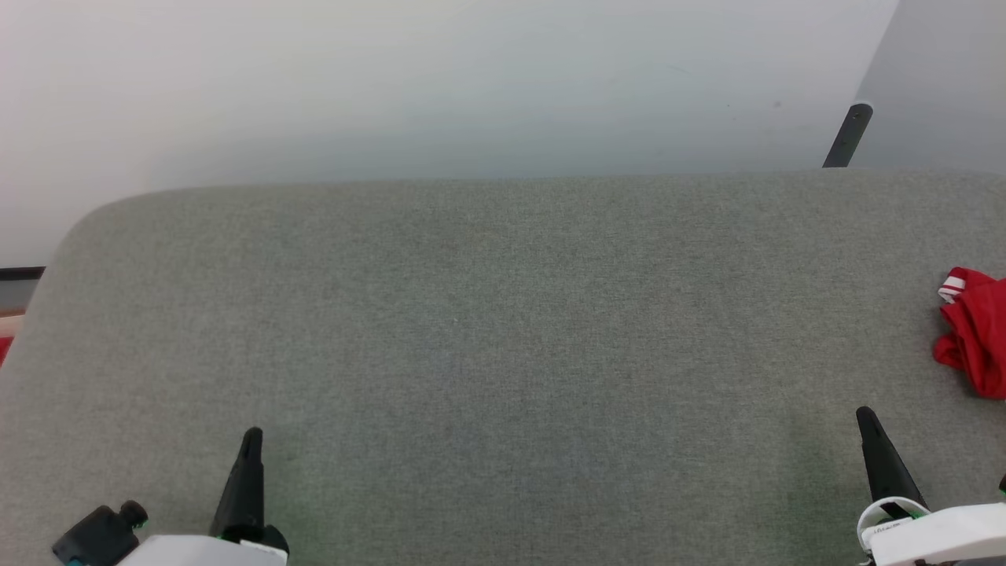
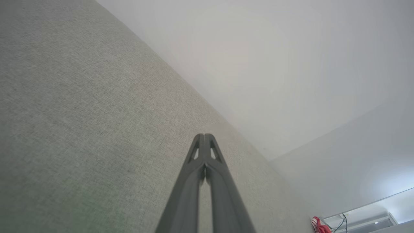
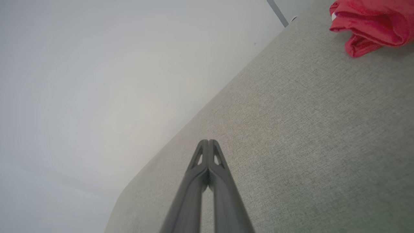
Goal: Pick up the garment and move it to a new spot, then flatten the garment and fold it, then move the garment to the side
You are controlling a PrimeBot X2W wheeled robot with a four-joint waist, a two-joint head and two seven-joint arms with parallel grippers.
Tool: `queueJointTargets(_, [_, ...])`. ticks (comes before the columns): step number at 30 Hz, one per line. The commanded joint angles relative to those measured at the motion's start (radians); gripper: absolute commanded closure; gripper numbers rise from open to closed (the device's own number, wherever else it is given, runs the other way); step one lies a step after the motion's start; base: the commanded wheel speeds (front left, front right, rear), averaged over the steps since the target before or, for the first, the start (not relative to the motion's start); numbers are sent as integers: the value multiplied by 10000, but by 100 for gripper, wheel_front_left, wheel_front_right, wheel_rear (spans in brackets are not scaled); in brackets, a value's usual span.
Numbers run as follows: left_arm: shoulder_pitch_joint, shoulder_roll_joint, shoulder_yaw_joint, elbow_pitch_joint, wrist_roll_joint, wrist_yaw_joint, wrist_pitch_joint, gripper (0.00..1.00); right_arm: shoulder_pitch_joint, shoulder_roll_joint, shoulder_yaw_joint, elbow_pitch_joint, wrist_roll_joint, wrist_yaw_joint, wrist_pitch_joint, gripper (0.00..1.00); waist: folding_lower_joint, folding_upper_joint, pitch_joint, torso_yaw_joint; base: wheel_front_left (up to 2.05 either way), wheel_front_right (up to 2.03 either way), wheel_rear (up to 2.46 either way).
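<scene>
The garment (image 1: pixel 973 334) is a bunched red heap with a bit of red-white striped trim, lying at the far right edge of the grey fabric surface (image 1: pixel 503 330) and cut off by the frame. In the right wrist view the garment (image 3: pixel 368 24) sits at the top right, well beyond the fingertips. A small red-and-white bit of the garment (image 2: pixel 320 226) shows low at the right in the left wrist view. My left gripper (image 1: pixel 251 434) rests at the lower left, shut and empty. My right gripper (image 1: pixel 865 414) stands at the lower right, shut and empty, a little short and left of the garment.
A pale wall (image 1: pixel 471 79) rises behind the surface's far edge. A dark slanted bar (image 1: pixel 847 135) stands at the back right. The surface's rounded back-left corner (image 1: pixel 86 216) drops off beside a strip of floor.
</scene>
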Motion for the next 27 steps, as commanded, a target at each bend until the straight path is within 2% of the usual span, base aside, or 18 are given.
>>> queueJointTargets(1, [-241,20,53,-51,-374,2,71,100,-293,10,-67,-45,384,-2,65,100,0,0,-10,3,0,0,0])
queueJointTargets(27, [-736,-263,151,392,-3019,4,828,100,-680,182,-191,479,3000,-5,451,100,0,0,-149,37,0,0,0])
